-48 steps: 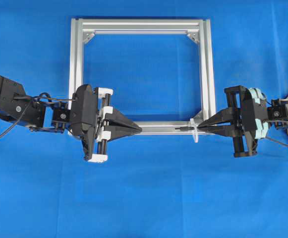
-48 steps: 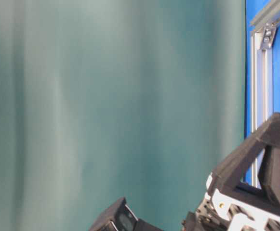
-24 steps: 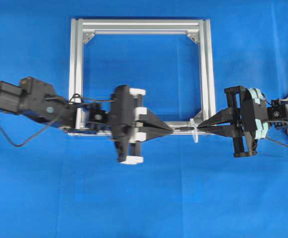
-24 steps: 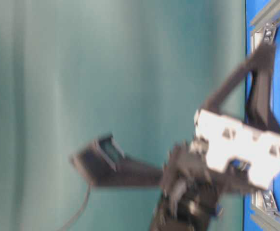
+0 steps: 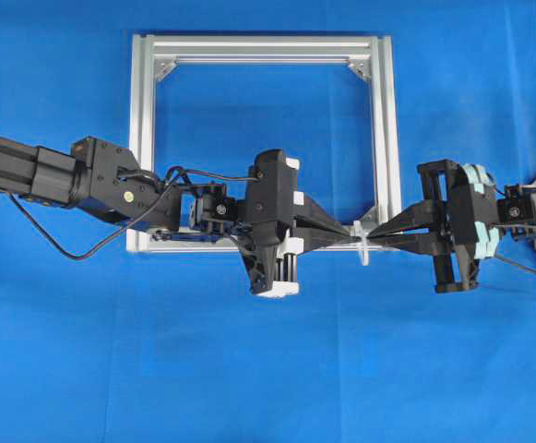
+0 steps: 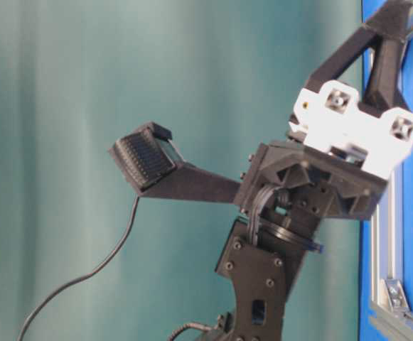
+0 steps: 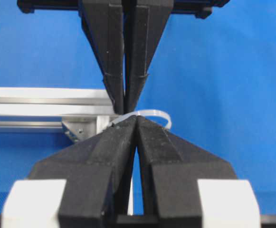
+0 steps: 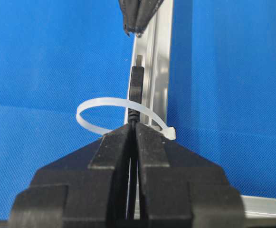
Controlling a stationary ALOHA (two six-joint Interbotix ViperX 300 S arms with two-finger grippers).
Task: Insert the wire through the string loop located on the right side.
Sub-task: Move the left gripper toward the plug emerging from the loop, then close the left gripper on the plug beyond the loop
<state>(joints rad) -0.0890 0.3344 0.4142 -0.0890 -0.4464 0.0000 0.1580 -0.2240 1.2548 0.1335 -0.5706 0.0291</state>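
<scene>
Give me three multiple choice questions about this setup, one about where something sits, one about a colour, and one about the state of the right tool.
1. Where does the white loop sit?
A. At the frame's far left corner
B. By the near right corner of the metal frame, between the two tools
C. On the cloth, away from the frame

2. What colour is the cloth under the frame?
A. Green
B. Grey
C. Blue

3. What state is the right tool in?
A. Shut on the wire
B. Wide open
C. Shut on the loop

Answers:
1 B, since the overhead view shows it on that corner.
2 C, since every view of the cloth is blue.
3 A, since the right wrist view shows the plug sticking out from its closed tips.
</scene>
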